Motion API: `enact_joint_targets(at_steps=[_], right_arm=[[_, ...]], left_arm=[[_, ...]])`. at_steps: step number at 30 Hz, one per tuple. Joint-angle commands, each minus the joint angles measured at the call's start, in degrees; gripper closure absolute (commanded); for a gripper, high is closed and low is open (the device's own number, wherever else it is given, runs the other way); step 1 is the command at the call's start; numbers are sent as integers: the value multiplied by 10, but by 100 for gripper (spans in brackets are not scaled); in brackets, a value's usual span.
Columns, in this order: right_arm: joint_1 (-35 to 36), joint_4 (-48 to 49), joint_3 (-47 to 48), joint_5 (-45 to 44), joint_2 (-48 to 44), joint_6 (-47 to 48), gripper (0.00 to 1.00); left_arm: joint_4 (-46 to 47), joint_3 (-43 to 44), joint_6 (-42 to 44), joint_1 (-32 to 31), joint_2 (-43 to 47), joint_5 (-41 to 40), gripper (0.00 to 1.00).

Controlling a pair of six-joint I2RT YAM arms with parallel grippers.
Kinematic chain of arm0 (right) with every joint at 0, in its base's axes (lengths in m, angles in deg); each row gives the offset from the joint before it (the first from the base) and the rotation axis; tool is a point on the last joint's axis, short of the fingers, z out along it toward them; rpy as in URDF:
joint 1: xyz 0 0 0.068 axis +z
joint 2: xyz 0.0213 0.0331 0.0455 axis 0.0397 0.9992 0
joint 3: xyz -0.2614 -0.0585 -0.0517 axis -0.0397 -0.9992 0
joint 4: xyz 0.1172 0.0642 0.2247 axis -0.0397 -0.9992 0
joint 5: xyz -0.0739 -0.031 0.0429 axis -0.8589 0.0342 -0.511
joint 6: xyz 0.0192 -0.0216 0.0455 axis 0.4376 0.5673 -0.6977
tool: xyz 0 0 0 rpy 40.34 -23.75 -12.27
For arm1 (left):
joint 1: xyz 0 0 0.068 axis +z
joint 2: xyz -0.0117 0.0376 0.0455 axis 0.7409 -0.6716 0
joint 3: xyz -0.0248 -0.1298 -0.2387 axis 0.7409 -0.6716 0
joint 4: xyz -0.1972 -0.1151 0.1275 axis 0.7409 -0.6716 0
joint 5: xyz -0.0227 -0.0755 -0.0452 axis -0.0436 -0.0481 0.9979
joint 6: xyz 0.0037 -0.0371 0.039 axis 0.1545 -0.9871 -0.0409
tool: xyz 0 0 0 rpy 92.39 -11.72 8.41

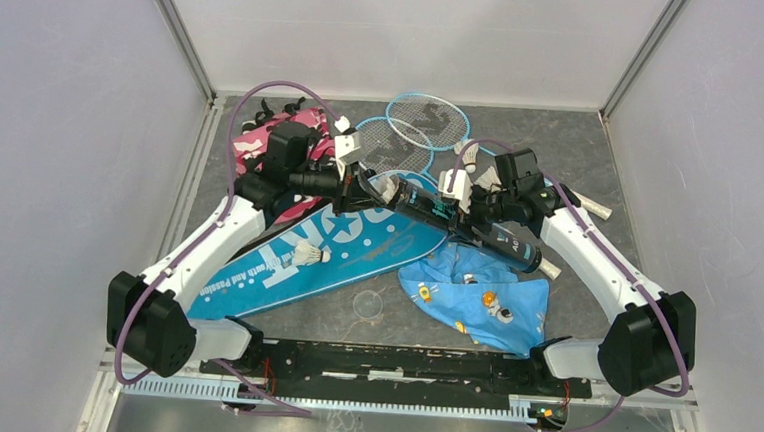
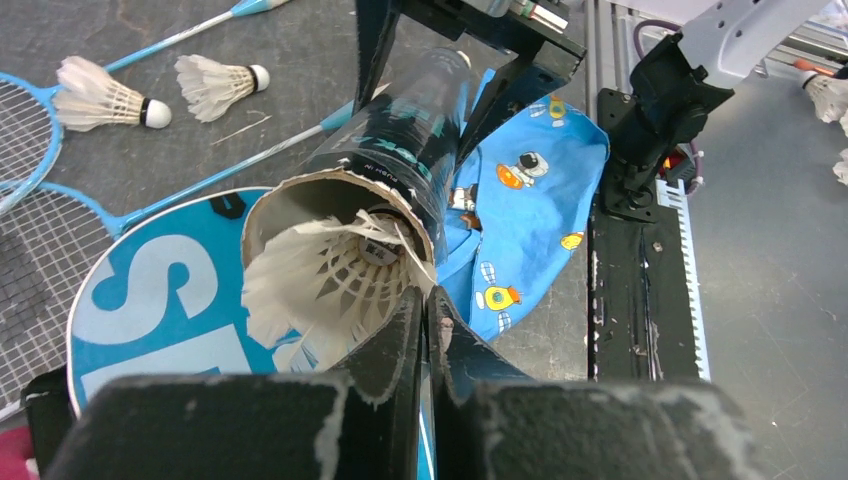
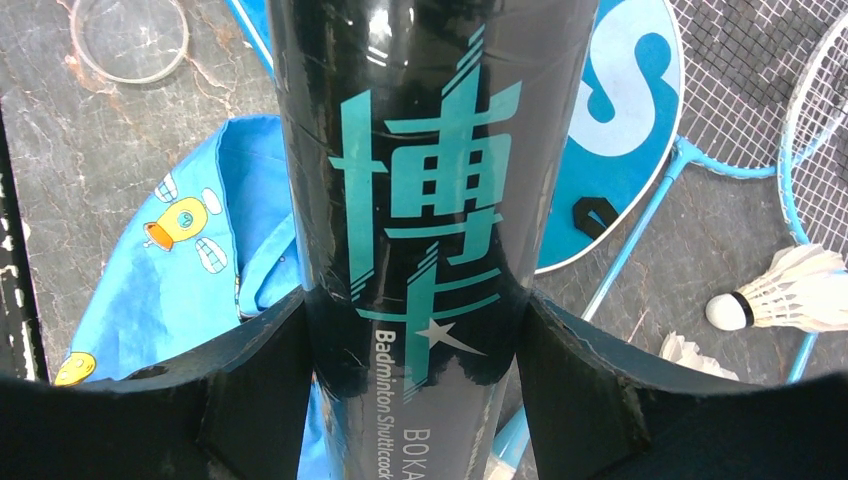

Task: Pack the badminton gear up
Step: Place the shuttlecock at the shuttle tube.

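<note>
My right gripper [image 3: 415, 300] is shut on the black tube [image 3: 430, 150], holding it off the table, tilted, open mouth towards the left arm. A white shuttlecock [image 2: 330, 280] sits in that mouth, feathers outward. My left gripper [image 2: 427, 295] has its jaws shut and empty, the tips against the feathers at the tube's edge. Beneath lies the blue SPORT cover [image 1: 336, 248] with a loose shuttlecock [image 1: 307, 255] on it. Two light-blue racquets [image 1: 424, 118] lie overlapping at the back. Two more shuttlecocks [image 2: 100, 95] lie beside the racquet shafts.
A blue cartoon-print cloth [image 1: 483, 297] is crumpled at front right under the tube. The pink camouflage bag [image 1: 262, 139] lies back left behind the left arm. A clear round lid [image 1: 367, 303] rests near the front rail [image 1: 379, 361].
</note>
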Motion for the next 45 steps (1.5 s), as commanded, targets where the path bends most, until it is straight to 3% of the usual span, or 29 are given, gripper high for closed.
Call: enact_joint_targets(at_steps=[1,12,22,38,45], right_arm=[[2,33,15,33,0,-16,95],[2,32,4,29,-4,-10,95],[2,29,4,35,-4,-8,95],[2,25,0,53,-3,-6,95],[2,29,-4,39,-6,-4,95]], left_arm=[[42,-3,-26,-20,3,39,89],[43,-2,-22,-21,-5,66,71],[28,-5,-2,-33,-11,68,46],[-99,46,118,-95,-52,29,33],[-120,48,146,-94,-28,-13,19]])
